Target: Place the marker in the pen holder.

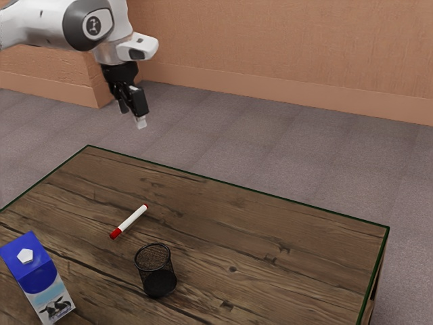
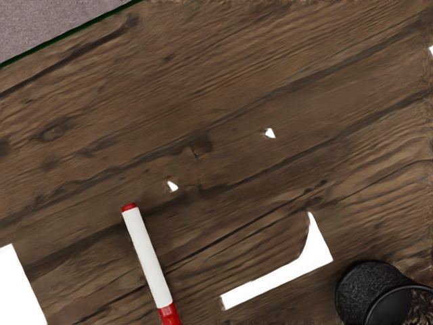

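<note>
The tool (image 1: pixel 131 114) is released and empty. The marker (image 1: pixel 129 221) lies inward from the table's (image 1: pixel 311 271) top corner in the exterior view; it is better to centre above, then descend straight.

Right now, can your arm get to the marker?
Probably yes. My gripper is open and empty, and the marker lies uncovered on the table. The black pen cup stands nearby, not over it, so coming down from above looks free.
</note>
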Action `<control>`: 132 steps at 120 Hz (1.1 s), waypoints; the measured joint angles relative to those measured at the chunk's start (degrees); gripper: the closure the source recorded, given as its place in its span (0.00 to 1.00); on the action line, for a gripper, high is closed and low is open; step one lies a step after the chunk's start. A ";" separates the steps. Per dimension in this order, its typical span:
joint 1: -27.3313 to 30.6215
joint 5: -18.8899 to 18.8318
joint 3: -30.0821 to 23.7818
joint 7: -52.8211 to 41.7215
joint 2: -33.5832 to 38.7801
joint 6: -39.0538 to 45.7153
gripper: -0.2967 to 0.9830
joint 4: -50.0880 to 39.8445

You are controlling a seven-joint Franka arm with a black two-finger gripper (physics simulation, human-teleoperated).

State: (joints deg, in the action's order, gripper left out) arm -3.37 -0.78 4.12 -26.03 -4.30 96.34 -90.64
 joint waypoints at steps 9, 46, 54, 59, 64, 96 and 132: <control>-0.85 -0.04 -0.06 -1.84 0.02 0.02 0.23 0.00; 1.57 -3.47 1.33 0.21 0.61 11.49 0.23 -18.08; 2.78 -4.56 1.67 2.79 -2.15 15.30 0.23 -19.71; 3.29 -4.49 1.61 4.35 -4.64 17.29 0.23 -19.62; 3.15 -2.33 2.43 6.10 -6.80 19.37 0.23 -19.63; 4.70 0.71 4.24 15.40 -13.73 28.38 0.47 -20.14; 4.85 0.05 3.85 21.45 -21.87 31.47 0.60 -15.68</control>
State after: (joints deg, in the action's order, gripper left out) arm 1.48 -0.74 7.97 -4.58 -26.17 127.81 -106.32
